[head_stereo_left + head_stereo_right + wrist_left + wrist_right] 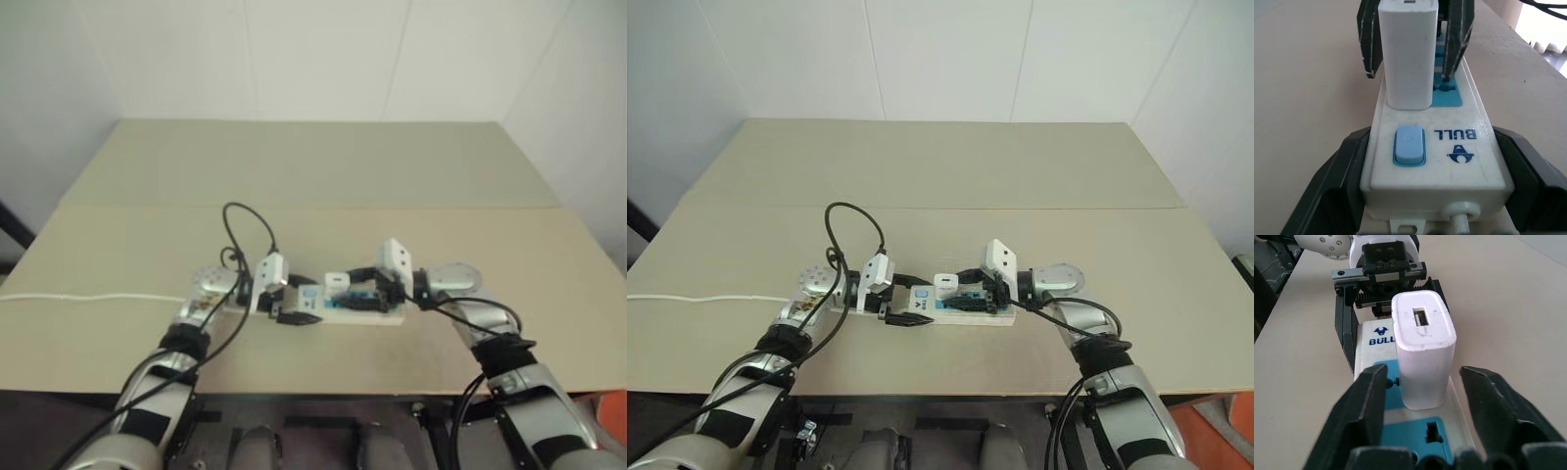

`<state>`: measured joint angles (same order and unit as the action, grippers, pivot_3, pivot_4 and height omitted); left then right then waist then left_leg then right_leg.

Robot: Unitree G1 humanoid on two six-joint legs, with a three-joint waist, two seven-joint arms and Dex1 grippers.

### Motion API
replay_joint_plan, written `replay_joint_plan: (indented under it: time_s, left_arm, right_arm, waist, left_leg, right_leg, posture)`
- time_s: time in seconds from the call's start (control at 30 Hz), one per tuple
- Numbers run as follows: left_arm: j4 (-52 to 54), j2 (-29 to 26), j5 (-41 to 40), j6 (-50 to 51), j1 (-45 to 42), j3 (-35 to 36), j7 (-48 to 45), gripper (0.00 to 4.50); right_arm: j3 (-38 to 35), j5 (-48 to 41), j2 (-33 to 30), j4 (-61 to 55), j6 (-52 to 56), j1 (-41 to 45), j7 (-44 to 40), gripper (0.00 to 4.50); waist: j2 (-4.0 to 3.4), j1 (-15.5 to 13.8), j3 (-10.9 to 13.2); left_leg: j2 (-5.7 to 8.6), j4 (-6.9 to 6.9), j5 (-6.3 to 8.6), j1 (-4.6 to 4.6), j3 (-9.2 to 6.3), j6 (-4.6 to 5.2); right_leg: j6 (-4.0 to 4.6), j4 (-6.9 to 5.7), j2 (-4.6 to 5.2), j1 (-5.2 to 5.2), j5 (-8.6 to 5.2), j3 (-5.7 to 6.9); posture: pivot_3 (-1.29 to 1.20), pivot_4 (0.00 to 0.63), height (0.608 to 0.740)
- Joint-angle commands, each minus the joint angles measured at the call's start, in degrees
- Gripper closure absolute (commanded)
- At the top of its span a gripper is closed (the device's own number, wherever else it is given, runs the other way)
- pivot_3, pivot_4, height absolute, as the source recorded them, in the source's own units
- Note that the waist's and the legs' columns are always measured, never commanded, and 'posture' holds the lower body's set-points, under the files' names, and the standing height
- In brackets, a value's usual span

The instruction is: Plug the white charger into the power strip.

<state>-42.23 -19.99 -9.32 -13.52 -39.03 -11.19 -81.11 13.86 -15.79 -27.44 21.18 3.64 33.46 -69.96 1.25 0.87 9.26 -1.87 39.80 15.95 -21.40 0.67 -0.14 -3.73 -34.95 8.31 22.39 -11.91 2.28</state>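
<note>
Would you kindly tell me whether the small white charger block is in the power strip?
In: the small white rounded plastic charger block stands upright on a blue socket panel of the long white power strip, base flush.

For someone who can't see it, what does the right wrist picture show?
A small white rounded plastic charger stands upright in the long white power strip with blue sockets. The right gripper has its black fingers open on either side, apart from it; beyond, the left gripper clamps the strip's end.

A bare test room of a lab sort: plain white panelled walls (323, 59) enclose a wide beige table (323, 176) made of two butted boards, with a thin white cord (88, 297) trailing off its edge.
</note>
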Motion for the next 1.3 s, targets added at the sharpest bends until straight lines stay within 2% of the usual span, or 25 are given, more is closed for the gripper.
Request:
replay_joint_plan:
  time_s: [0.03, 0.07, 0.27, 0.33, 0.4, 0.5, 0.63, 0.77, 0.97, 1.1, 1.3]
  left_arm:
    - [-0.5, -1.1, 1.0, 0.1, 0.2, 0.1, 0.0, 1.22]
    - [-0.5, -1.0, 1.0, 0.1, 0.2, 0.1, 0.0, 1.22]
    - [-0.2, -0.7, 0.8, 0.4, 0.4, 0.2, 0.4, 1.22]
    - [0.1, -0.4, 0.5, 1.1, 0.2, 0.5, 1.0, 0.5]
    - [0.8, -0.3, -0.5, 2.6, -0.3, 1.1, 0.8, 0.03]
    - [4.8, -0.6, -2.9, 5.7, -0.4, 2.2, -1.0, 0.03]
    - [13.5, -2.6, -6.1, 10.0, 0.9, 3.7, -2.2, 0.03]
    - [24.5, -7.9, -10.0, 15.1, 3.4, 5.7, -3.7, 0.03]
    - [32.4, -20.7, -13.8, 20.6, 6.9, 10.8, -6.9, 0.03]
    - [34.0, -25.7, -15.2, 22.6, 9.0, 14.4, -6.2, 0.03]
    - [37.2, -29.5, -17.6, 26.5, 12.9, 17.9, -4.4, 0.03]
  right_arm:
    - [0.4, 1.5, -0.1, 1.2, 2.4, -2.0, -0.1, 0.32]
    - [0.1, 1.4, 0.0, 1.0, 2.5, -2.0, 0.0, 0.04]
    - [-1.2, 1.0, -0.1, 0.0, 1.8, -1.7, -0.1, 0.04]
    - [-2.1, 0.7, -0.4, -1.0, 1.7, -1.2, 0.3, 0.0]
    - [-3.2, -0.1, -1.1, -2.6, 2.2, -0.8, 0.3, 0.0]
    - [-5.0, -1.5, -2.8, -5.4, 3.2, -0.7, -0.4, 0.0]
    - [-7.3, -2.6, -4.9, -9.6, 4.6, -1.1, 0.0, 0.0]
    - [-11.4, -5.5, -8.9, -15.4, 7.0, -2.8, -0.5, 0.0]
    - [-20.8, -10.3, -21.5, -23.0, 10.1, -10.4, -4.8, 0.0]
    - [-26.7, -12.1, -26.6, -24.6, 11.0, -15.7, -5.4, 0.0]
    - [-32.3, -12.3, -30.4, -27.9, 12.3, -23.4, -4.6, 0.0]
  waist:
    - [0.0, 0.0, 0.0]
    - [0.0, 0.0, 0.0]
    - [0.0, 0.0, 0.0]
    - [0.0, 0.0, 0.0]
    - [0.0, 0.0, 0.0]
    - [0.0, -0.1, 0.0]
    - [0.0, -0.1, 0.1]
    - [-0.01, -0.1, 0.1]
    - [-0.08, -0.3, 0.3]
    - [-0.06, -0.3, 0.3]
    - [-0.06, -0.2, 0.3]
  left_leg:
    - [0.0, 0.0, 0.0, 0.0, 0.0, 0.0]
    - [0.0, 0.0, 0.0, 0.01, 0.0, 0.0]
    - [0.0, 0.0, 0.0, 0.0, 0.0, 0.0]
    - [0.0, 0.0, 0.0, 0.0, 0.0, 0.0]
    - [0.01, 0.0, 0.0, -0.02, 0.0, 0.0]
    - [0.01, 0.01, 0.0, -0.2, 0.0, 0.0]
    - [0.02, 0.08, -0.03, -0.97, -0.01, -0.04]
    - [0.02, 0.08, -0.01, -1.03, 0.02, -0.02]
    - [0.0, 0.06, -0.01, -0.98, 0.01, -0.01]
    - [-0.01, 0.06, 0.0, -0.91, 0.02, -0.01]
    - [-0.02, 0.04, 0.0, -0.89, 0.02, -0.01]
  right_leg:
    - [0.0, 0.0, 0.0, 0.0, 0.0, 0.0]
    - [0.0, 0.0, 0.0, 0.0, 0.0, 0.0]
    - [0.0, 0.0, 0.0, 0.0, 0.0, 0.0]
    - [0.0, 0.0, 0.0, 0.0, 0.0, 0.0]
    - [0.0, 0.0, 0.0, 0.02, 0.0, 0.0]
    - [0.0, -0.02, 0.0, 0.19, 0.0, 0.0]
    - [0.03, -0.27, 0.0, 0.96, 0.02, -0.02]
    - [0.01, -0.14, 0.01, 0.95, 0.02, -0.01]
    - [0.0, -0.02, 0.01, 0.93, 0.0, -0.01]
    - [0.0, 0.0, 0.02, 0.88, 0.0, -0.01]
    - [0.0, -0.02, 0.02, 0.88, 0.0, -0.01]
  posture:
    - [0.0, 0.15, 0.74]
    - [0.0, 0.15, 0.74]
    - [0.0, 0.15, 0.74]
    - [0.0, 0.15, 0.74]
    - [0.0, 0.15, 0.74]
    - [0.0, 0.15, 0.74]
    - [0.0, 0.15, 0.74]
    - [0.0, 0.15, 0.74]
    - [0.0, 0.15, 0.74]
    - [0.0, 0.15, 0.74]
    - [0.0, 0.15, 0.74]
